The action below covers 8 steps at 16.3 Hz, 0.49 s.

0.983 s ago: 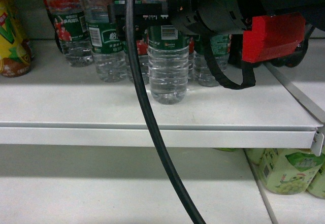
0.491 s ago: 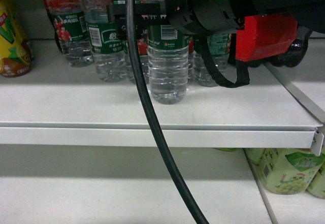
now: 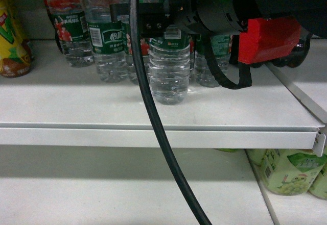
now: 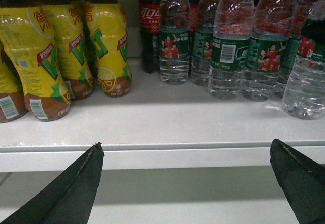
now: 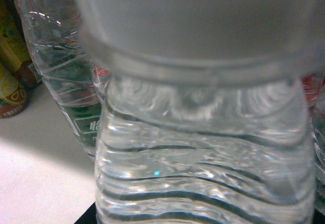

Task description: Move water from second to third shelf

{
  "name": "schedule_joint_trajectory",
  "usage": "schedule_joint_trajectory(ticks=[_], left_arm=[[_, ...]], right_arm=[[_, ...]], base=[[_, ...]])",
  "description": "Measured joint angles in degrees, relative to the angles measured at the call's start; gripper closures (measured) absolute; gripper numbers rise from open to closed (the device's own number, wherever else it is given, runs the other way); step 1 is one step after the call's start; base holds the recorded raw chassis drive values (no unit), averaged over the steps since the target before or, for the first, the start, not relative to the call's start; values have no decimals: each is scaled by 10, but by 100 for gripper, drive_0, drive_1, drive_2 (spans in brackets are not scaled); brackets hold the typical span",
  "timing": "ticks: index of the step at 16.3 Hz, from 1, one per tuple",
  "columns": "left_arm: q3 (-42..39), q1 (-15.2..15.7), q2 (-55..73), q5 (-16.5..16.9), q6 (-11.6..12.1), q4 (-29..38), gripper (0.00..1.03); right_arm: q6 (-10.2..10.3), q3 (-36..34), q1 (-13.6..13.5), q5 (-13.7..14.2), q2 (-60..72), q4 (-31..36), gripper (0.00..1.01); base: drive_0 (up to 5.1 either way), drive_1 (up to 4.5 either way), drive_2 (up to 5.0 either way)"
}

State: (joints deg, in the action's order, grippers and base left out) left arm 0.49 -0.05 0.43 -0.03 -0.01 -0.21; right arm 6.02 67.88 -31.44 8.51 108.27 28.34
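Note:
The water bottle (image 3: 169,72) stands at the front of the white shelf (image 3: 153,135), clear and ribbed, with a dark green label. My right gripper (image 3: 153,23) reaches in from the right and is shut on it at label height, covering the bottle's top. In the right wrist view the water bottle (image 5: 203,158) fills the frame and hides the fingers. In the left wrist view the same water bottle (image 4: 304,82) is at the far right. My left gripper (image 4: 185,148) hangs open and empty before the shelf's front lip (image 4: 162,158).
More water bottles (image 3: 107,46) stand in rows behind. Yellow tea bottles (image 4: 51,56) fill the shelf's left and a cola bottle (image 4: 150,31) stands at the back. A black cable (image 3: 153,118) hangs across the front. Green cartons (image 3: 288,171) sit on the lower shelf.
The right gripper's fingers have drawn in around the bottle's label and now cover more of it. The bottle stands in the same spot on the shelf.

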Motion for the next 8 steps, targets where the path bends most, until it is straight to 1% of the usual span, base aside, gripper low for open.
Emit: schedule_joint_trajectory(ticks=[3, 6, 8], left_arm=[[0, 0, 0, 0, 0, 0, 5], [0, 0, 0, 0, 0, 0, 5], [0, 0, 0, 0, 0, 0, 5]], right_arm=[[0, -23, 3, -9, -19, 3, 56], [2, -83, 5, -13, -68, 10, 56], [5, -115, 8, -23, -96, 12, 57]], base=[[0, 0, 0], [0, 0, 0], [0, 0, 0]])
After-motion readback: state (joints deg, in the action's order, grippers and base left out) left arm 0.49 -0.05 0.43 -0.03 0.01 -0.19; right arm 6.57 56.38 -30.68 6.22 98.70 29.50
